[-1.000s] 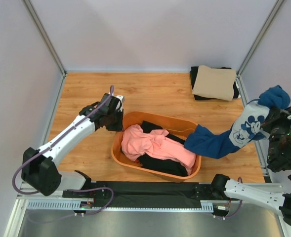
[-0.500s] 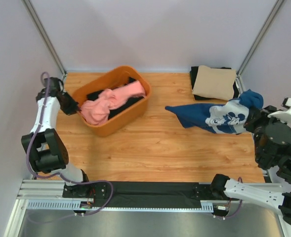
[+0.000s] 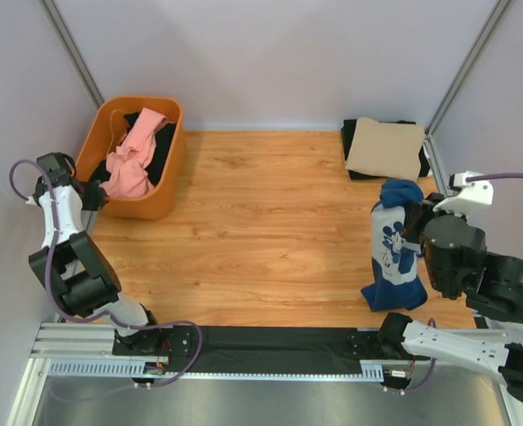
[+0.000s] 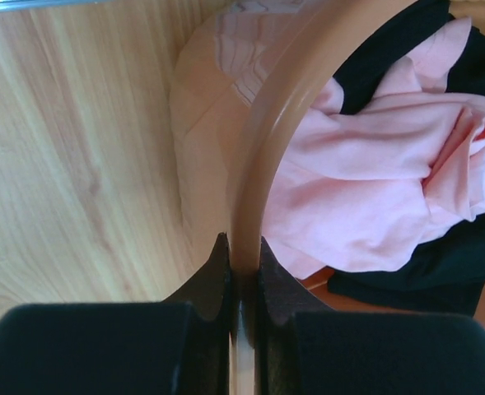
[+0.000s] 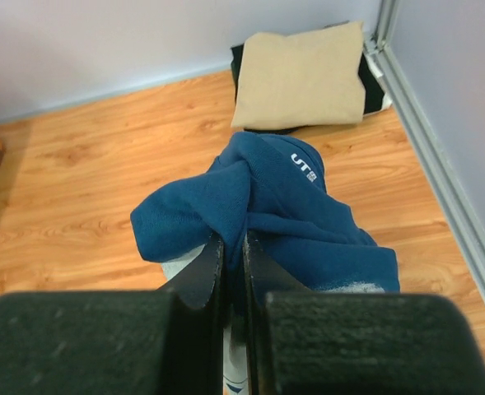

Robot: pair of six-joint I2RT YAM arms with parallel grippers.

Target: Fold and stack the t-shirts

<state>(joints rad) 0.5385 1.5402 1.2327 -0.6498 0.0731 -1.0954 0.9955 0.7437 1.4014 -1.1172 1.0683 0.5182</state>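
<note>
- Far-left corner of the wooden table (image 3: 261,213): the left gripper (image 4: 242,255) is pinched nearly closed on the rim of the orange plastic basket (image 4: 263,140), which holds a crumpled pink t-shirt (image 3: 130,164) and a black one (image 3: 159,155).
- Far-right corner: a folded tan t-shirt (image 3: 385,146) lies on a folded black t-shirt (image 3: 354,138).
- Right edge: the right gripper (image 5: 234,247), clamped tight, holds up the navy blue cartoon-mouse t-shirt (image 3: 392,257), its hem reaching the table.
</note>
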